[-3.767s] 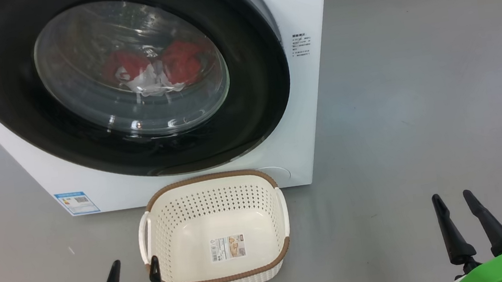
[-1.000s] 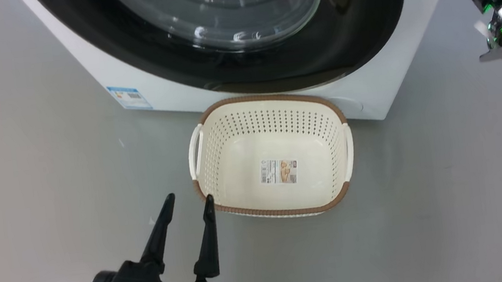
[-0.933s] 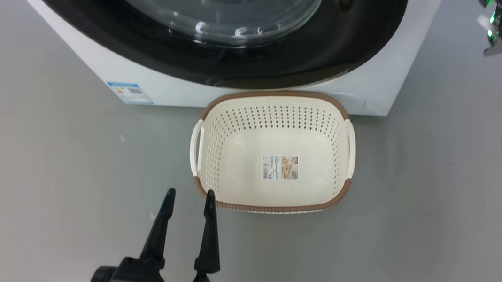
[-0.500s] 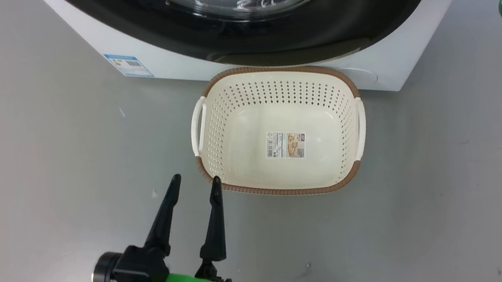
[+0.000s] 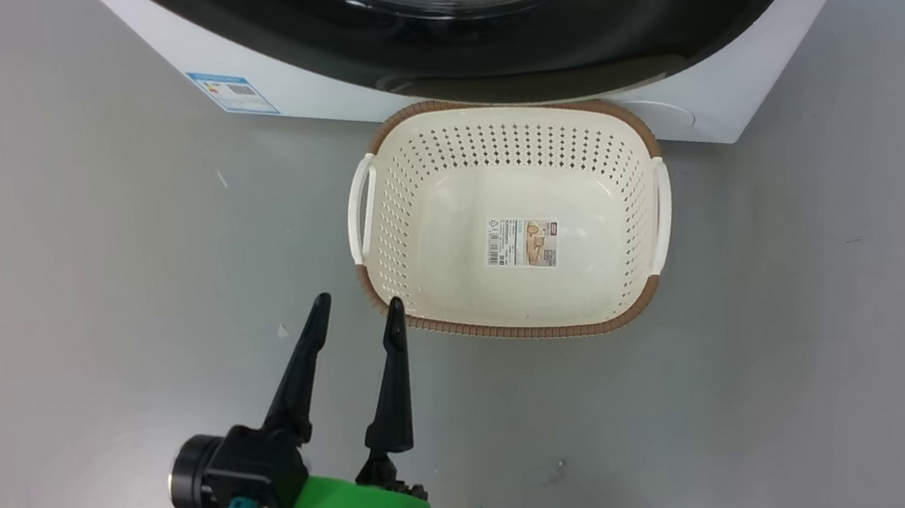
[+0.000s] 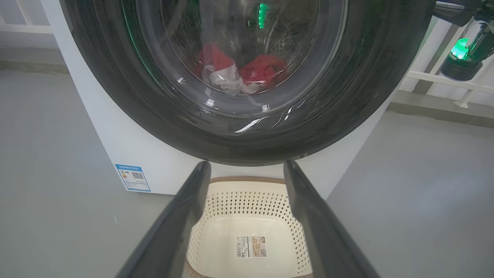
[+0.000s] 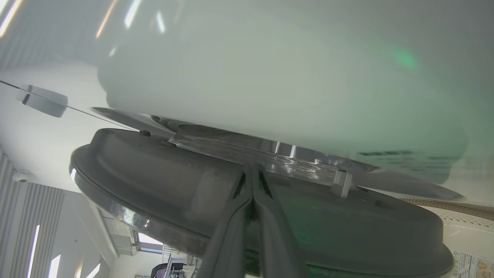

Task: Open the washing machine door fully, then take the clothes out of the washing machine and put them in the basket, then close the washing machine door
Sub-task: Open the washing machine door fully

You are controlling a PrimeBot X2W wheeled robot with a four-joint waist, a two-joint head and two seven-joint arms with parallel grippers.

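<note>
Head view: your left gripper (image 5: 358,303) is spread wide with nothing between the fingers. Its right fingertip is just beside the near-left corner of the basket (image 5: 513,334), which sits empty on the floor against the washing machine (image 5: 748,84), long axis running left to right. The washing machine door (image 5: 606,32) is above it. The blue label (image 5: 232,92) and the basket's sticker (image 5: 521,242) carry print too small to read.

Left wrist view: the left gripper (image 6: 247,168) points at the door (image 6: 115,100) from well back. The clothes (image 6: 266,69) lie behind the glass in the drum.

Right wrist view: your right gripper (image 7: 252,170) is pressed together and empty. Its tips are aimed at the seam where the door's rim (image 7: 154,173) meets the machine's white front (image 7: 270,77). So the right arm is the nearer one, and I judge the opening pull turns on that edge lying straight ahead of it.
</note>
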